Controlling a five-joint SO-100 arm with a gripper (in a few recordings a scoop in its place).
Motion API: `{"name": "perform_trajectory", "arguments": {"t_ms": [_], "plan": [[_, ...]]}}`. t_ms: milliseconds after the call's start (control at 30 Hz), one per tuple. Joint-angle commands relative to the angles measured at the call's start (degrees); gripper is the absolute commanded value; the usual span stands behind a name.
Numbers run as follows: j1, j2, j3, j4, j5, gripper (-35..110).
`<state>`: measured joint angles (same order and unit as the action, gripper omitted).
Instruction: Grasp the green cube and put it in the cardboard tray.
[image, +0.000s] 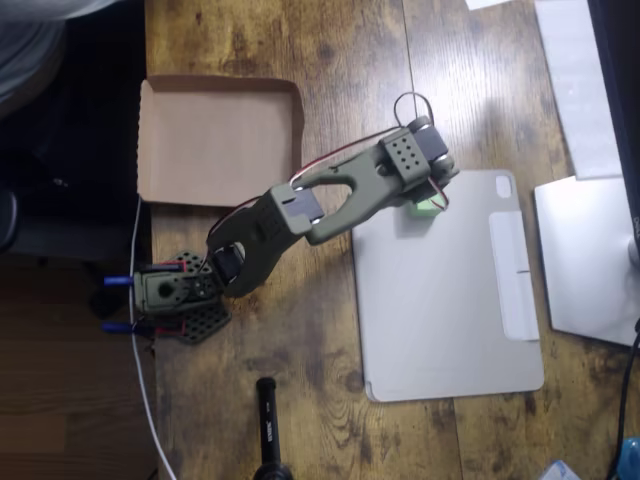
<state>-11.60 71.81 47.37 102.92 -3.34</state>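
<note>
In the overhead view the olive-green arm reaches from its base at the lower left up to the right. Its gripper (430, 192) points down over the top left corner of the grey tablet cover (450, 300). A small piece of the green cube (428, 206) peeks out just below the gripper head, resting on the cover. The head hides the fingers, so I cannot tell if they are open or closed on the cube. The cardboard tray (160, 140) lies at the upper left, with nothing in it, well apart from the gripper.
A silver device (590, 260) and white paper (580, 80) lie along the right edge. A black cylindrical object (268, 430) stands at the bottom centre. The arm's base (170, 295) sits at the table's left edge, with cables beside it.
</note>
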Motion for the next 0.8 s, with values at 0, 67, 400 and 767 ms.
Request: {"name": "perform_trajectory", "arguments": {"t_ms": [0, 67, 400, 767], "plan": [[-1.32, 0.62, -8.61, 0.26, -1.76, 15], [-1.23, 1.23, -11.78, 0.26, -1.93, 17], [1.58, -3.96, -16.96, -0.62, -2.02, 19], [3.78, -4.66, -5.80, -9.05, -0.97, 27]]}}
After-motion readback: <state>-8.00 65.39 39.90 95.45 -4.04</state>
